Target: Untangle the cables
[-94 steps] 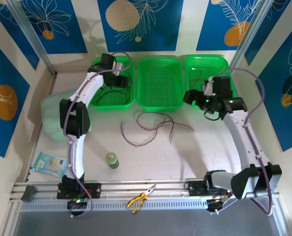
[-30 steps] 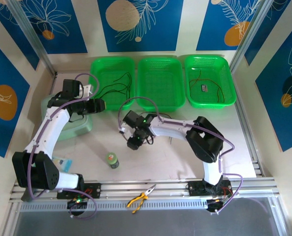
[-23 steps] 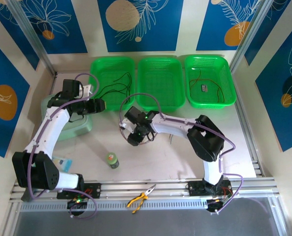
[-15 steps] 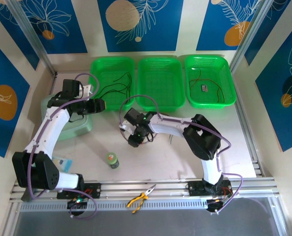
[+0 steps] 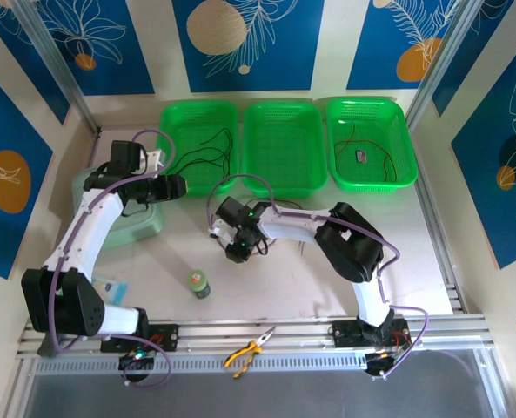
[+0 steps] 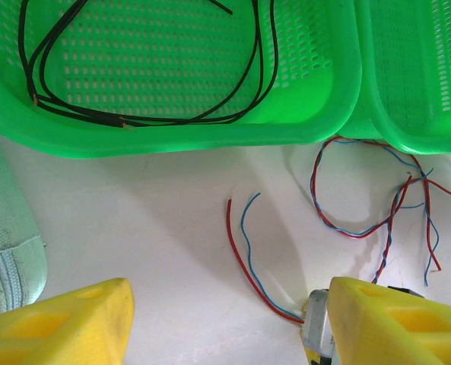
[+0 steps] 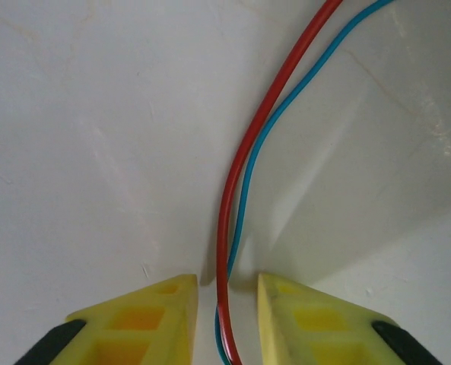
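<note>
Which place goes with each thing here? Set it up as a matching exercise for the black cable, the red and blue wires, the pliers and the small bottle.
Things:
1. black cable
2. red and blue wires
3. pliers
4. small bottle

Places:
A. between the fingers of the right gripper
B. on the near rail, between the arm bases
C. in the left green basket
D. upright on the bare table

Pairs: 1-C, 2-A, 3-B, 4-D
</note>
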Tool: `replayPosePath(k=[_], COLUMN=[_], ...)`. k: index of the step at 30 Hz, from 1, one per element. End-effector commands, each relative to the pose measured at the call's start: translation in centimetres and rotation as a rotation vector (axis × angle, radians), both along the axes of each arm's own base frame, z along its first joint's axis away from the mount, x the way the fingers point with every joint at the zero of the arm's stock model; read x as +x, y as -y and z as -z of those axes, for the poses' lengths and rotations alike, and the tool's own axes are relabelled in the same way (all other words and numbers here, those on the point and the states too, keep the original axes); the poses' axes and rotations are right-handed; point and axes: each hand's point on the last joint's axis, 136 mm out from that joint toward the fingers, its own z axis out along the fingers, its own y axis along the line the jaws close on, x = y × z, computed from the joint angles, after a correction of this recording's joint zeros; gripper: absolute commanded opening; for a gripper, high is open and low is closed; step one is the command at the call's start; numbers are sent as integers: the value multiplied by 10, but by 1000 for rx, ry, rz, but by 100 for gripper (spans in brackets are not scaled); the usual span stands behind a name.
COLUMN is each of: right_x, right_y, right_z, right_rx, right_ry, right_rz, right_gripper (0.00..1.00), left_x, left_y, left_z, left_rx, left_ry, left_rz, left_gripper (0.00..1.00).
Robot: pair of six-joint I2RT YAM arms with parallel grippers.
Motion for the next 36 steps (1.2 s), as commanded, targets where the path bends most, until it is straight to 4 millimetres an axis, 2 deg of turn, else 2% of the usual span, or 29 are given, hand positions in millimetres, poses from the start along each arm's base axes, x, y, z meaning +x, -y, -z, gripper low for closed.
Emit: replayPosePath(k=[1,3,9,12,15,21,23,25,28,32,36], right_x=[-13,-12,-17,-18,-16,-21,-26,-29,-30,-23,-16], right_y=[-4,-3,-2,-2,-5,-11,-11,-8,1,28,55], right_z=[13,16,20,12,-11,-77,-100,-122,-162,-221,-271], right_rx=[-20,-40,-61,-32,16,207,295,400,589,758,864], right_ry=[-33,-15,26,40,81,129,128,117,103,163,239], right_rz=[-40,-41,-44,-39,-42,-46,-48,-44,-38,-12,15], right_gripper=[22,20,2,0,0,0,0,0,0,0,0], left_x=[-2,-2,-5,-7,-10,-13,-11,-6,3,7,3], left_y=[-2,-5,-9,-7,-7,-2,1,1,1,8,24], left_z=[-13,-14,-28,-35,-41,-55,-65,-86,-136,-204,-253], left_rx=[-21,-6,12,5,-1,-37,-57,-46,-20,-30,-80], left_ry=[16,19,49,59,72,98,122,183,314,517,712], left_rz=[-12,-23,-33,-28,-27,-19,-9,2,33,94,197], left_gripper=[68,68,68,68,68,68,68,68,68,69,69])
